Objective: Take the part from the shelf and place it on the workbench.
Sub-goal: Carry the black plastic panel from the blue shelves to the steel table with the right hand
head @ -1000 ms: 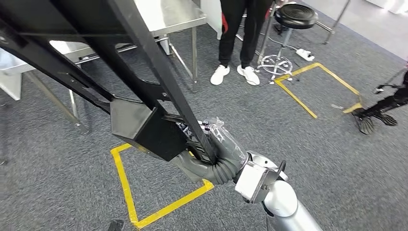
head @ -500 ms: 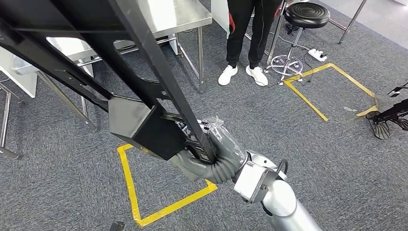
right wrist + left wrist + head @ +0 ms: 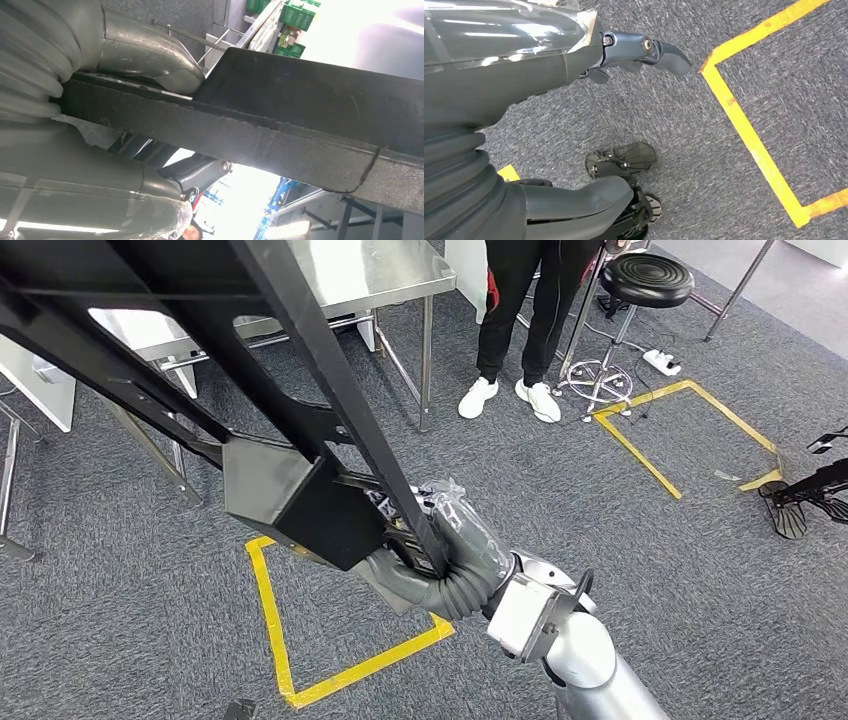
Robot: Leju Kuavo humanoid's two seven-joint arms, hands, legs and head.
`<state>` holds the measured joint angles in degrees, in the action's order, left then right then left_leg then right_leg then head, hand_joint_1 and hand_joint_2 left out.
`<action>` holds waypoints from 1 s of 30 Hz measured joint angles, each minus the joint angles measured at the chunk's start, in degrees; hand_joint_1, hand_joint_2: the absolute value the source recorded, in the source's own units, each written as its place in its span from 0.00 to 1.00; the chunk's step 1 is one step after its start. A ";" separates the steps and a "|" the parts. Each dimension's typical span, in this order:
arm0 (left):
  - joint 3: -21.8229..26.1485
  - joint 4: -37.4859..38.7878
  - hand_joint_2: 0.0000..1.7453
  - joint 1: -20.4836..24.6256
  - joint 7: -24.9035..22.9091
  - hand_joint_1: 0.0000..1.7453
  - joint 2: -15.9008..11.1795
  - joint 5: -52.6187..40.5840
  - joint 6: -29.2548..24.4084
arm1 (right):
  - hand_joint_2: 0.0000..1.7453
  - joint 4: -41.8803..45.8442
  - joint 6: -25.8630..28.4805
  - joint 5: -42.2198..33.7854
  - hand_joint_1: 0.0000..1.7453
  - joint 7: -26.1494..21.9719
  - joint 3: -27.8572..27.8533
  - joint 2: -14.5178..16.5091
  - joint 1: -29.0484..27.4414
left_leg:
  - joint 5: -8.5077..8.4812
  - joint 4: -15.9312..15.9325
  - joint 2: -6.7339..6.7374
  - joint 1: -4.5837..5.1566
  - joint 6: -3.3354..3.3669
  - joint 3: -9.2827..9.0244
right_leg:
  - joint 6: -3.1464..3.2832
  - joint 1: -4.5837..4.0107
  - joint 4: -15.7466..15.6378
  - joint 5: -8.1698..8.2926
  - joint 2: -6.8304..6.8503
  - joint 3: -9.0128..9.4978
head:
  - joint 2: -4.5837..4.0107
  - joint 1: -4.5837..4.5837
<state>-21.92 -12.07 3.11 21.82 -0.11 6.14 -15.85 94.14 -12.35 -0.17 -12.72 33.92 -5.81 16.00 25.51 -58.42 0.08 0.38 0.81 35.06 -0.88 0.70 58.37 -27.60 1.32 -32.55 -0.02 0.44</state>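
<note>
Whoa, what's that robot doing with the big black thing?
The robot is carrying a large black metal frame part, gripping one of its bars in its right hand. The part is up in the air, over grey carpet marked with yellow tape. A steel workbench stands ahead, and a person in black trousers and white shoes waits beside it, next to a black stool. The robot's left hand hangs toward the floor, holding nothing.
</note>
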 joint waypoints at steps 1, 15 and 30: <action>0.00 0.00 1.00 0.00 0.02 0.00 -0.02 0.00 0.00 | 1.00 0.00 0.00 0.00 1.00 0.00 0.00 0.00 0.00 | 0.01 -0.01 -0.01 0.02 0.02 0.00 | -0.02 0.03 -0.01 0.01 0.00 0.00 | 0.00 0.00; 0.01 -0.09 1.00 -0.05 0.08 0.00 0.19 -0.13 -0.20 | 1.00 0.37 0.51 -0.09 1.00 0.00 0.00 -0.33 -0.31 | -1.13 3.55 -0.93 -1.25 1.75 -2.51 | -2.12 1.15 13.04 -4.43 -1.14 -6.94 | 0.00 0.14; 0.00 -0.09 1.00 -0.34 0.03 0.00 0.21 -0.09 -0.24 | 1.00 0.45 0.83 0.00 1.00 -0.02 0.00 -0.27 -0.80 | 6.15 -15.27 -0.25 -2.04 -1.08 7.53 | 0.07 0.65 1.00 -0.53 -1.31 -0.13 | 0.00 0.28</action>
<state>-21.92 -12.15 2.77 21.86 0.10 6.05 -16.08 94.59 -11.52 -0.17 -12.74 33.92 -6.08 15.20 31.66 -73.69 -0.17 -1.67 -0.27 42.59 -0.82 1.35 59.38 -28.14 0.00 -32.68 -0.02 0.72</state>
